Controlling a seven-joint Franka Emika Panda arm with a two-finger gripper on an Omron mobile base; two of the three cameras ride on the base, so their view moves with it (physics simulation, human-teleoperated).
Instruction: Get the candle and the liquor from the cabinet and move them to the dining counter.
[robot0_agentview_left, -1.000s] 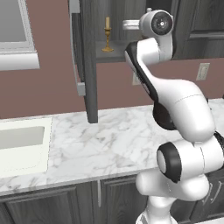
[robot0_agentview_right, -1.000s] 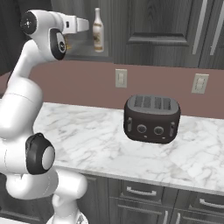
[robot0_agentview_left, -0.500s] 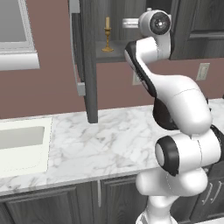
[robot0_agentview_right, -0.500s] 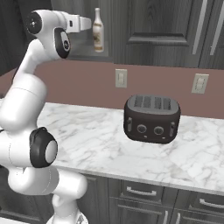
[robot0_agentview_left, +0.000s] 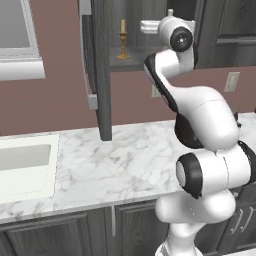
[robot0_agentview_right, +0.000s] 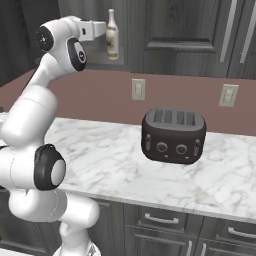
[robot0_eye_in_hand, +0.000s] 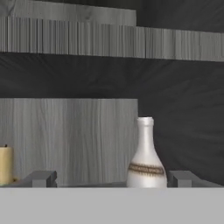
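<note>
The gripper (robot0_eye_in_hand: 112, 178) is released, its 2 fingers (robot0_eye_in_hand: 41, 178) wide apart and holding nothing, and it points into the open cabinet (robot0_agentview_left: 102, 70) at shelf height. The liquor (robot0_eye_in_hand: 145, 157) stands upright on the cabinet shelf, ahead of the gripper and nearer to the right finger, not touched by either finger. The candle (robot0_agentview_left: 122, 40) stands upright on the same shelf, apart from the bottle to its left, and below on the marble worktop (robot0_agentview_right: 110, 155) sits a dark toaster (robot0_agentview_right: 173, 136).

The open cabinet (robot0_agentview_left: 102, 70) holds the candle (robot0_agentview_left: 122, 40) and the liquor (robot0_agentview_right: 112, 36) upright on its lower shelf, well apart. Below, a marble worktop (robot0_agentview_right: 235, 175) carries a dark toaster (robot0_agentview_right: 173, 136).
</note>
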